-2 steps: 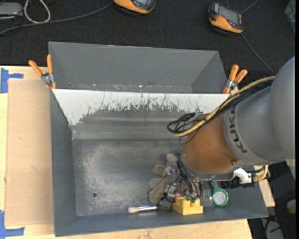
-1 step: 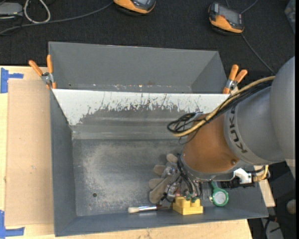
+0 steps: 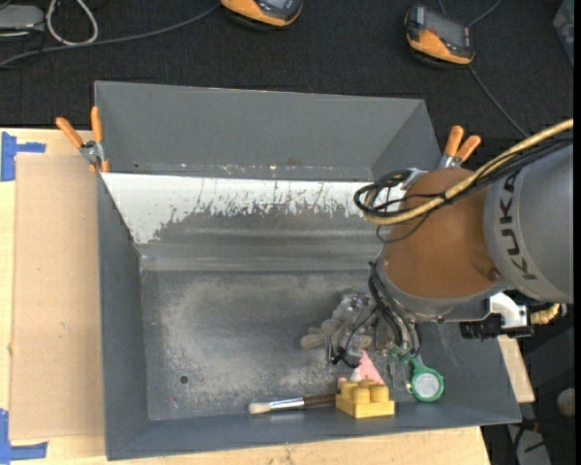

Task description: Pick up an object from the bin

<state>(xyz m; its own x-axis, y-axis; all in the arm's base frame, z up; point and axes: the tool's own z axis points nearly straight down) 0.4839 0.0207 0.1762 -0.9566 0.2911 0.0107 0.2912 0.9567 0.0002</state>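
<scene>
The grey metal bin [image 3: 223, 308] has sloped walls, which probably funnel loose items onto its flat floor. The arm [image 3: 441, 250], its wrist under an orange cover, enters from the right and angles down, placing the gripper [image 3: 363, 335] low over the cluster in the near-right corner. I cannot tell the jaw state. The grey lumpy shape at the arm's end is the gripper itself. Close by lie a paintbrush [image 3: 290, 406], a yellow block [image 3: 365, 401], a green-rimmed disc [image 3: 426, 387] and a pink scrap [image 3: 370, 367].

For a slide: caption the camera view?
Gripper inside the grey bin, near-right corner, beside a yellow block, pink piece, paintbrush and green-rimmed disc.
</scene>
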